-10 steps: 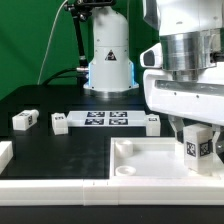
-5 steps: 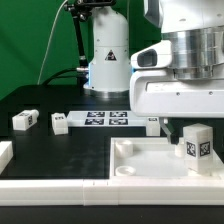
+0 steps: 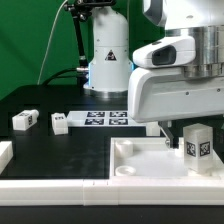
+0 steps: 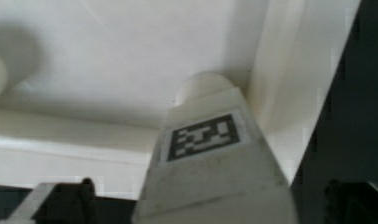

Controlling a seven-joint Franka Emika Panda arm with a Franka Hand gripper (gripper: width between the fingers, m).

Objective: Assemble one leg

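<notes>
At exterior lower right, the upright leg [image 3: 197,141] is judged light, stiff, slick, grippable by flat sides; gripper [image 3: 185,128] is seen spread wide.

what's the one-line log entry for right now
step: assemble one leg | leg: upright in panel corner | fingers: open, not touching leg

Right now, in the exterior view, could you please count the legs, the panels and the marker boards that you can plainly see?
Legs: 4 (upright leg, leftmost leg, middle leg, leg right of the marker board)
Large white panel: 1
Marker board: 1
Total: 6
</notes>
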